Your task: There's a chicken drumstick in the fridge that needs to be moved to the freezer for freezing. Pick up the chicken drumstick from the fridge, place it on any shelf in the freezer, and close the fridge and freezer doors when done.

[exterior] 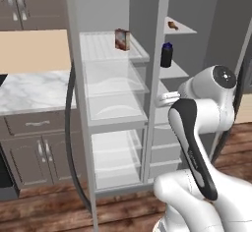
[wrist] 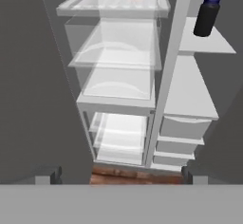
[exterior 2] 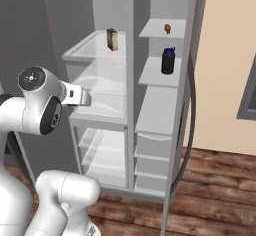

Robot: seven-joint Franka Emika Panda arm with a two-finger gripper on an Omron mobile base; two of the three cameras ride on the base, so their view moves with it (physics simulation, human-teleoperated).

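Wooden floorboards [exterior: 44,211] run under a tall grey unit whose two doors stand open. Its wider left part, the freezer [exterior: 110,103], has clear shelves and bins, with a reddish-brown box [exterior: 122,39] upright on its top shelf. Its narrower right part, the fridge [exterior 2: 160,105], has solid pale shelves over white drawers. A dark bottle [exterior 2: 168,60] stands on the fridge's second shelf. The chicken drumstick [exterior 2: 167,28] lies on the top fridge shelf [exterior 2: 160,30], well above the bottle. The gripper [wrist: 118,175] hangs back from the shelves, jaws spread wide and holding nothing.
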